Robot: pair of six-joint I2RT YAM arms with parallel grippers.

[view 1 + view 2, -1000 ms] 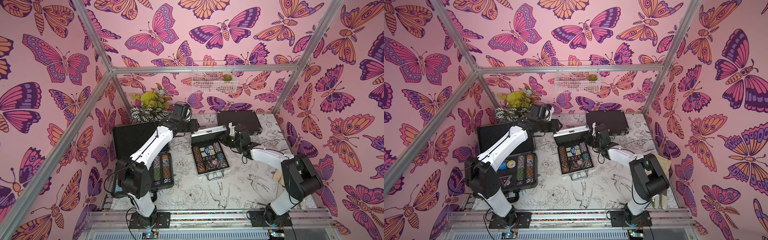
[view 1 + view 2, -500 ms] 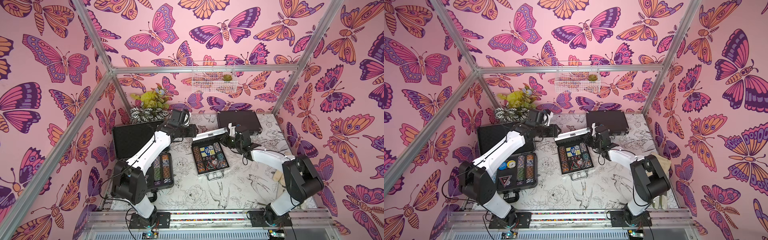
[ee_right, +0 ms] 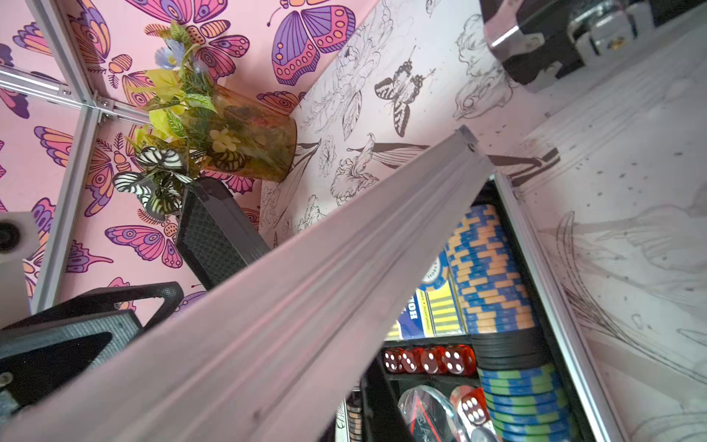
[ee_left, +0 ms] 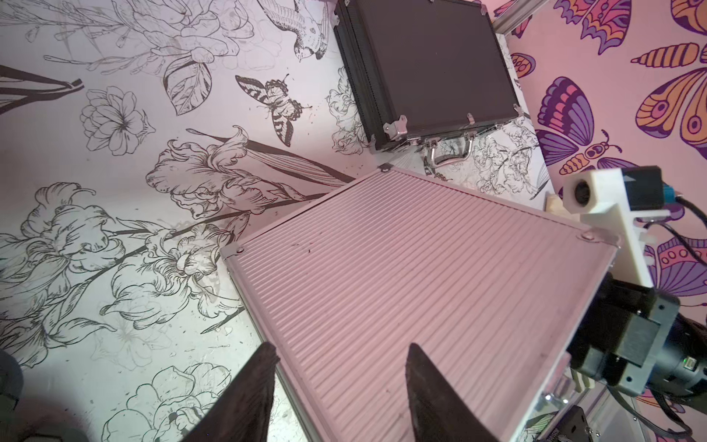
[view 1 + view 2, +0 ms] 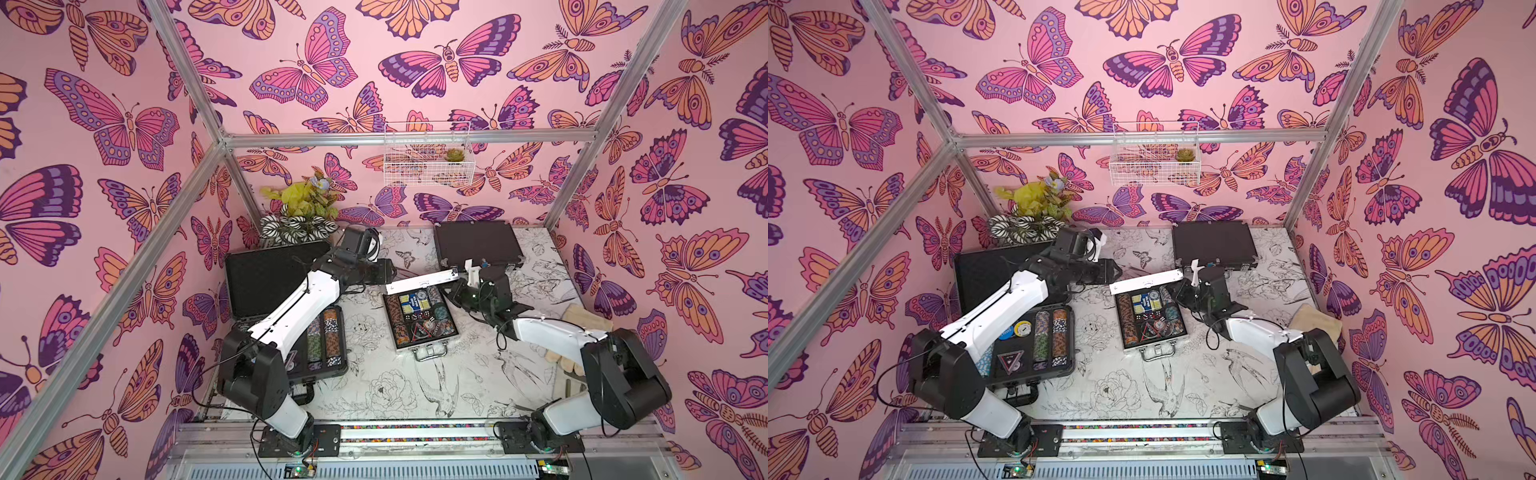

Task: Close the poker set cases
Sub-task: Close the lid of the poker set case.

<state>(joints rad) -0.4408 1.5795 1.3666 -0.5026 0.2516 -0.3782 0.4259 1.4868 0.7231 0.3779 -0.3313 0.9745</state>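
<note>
- Small silver case (image 5: 427, 343) is placed mid-table (image 5: 415, 386), with chips and dice exposed; its lid (image 5: 420, 282) is raised partway, hinged at the far edge.
- Right end effector (image 5: 455, 282) is clenched on the lid's right corner.
- Left end effector (image 4: 340, 398) is released, its fingers (image 4: 248, 394) spread just behind the lid's ribbed outer face; contact cannot be told.
- Medium black case (image 5: 476, 245) is seen shut and flat at far right, handle on the near side.
- Large black case (image 5: 266, 274) is seen open at the left, lid upright, chip rows in the base.
- Potted plant (image 5: 299, 216) is set in the far left corner.
</note>
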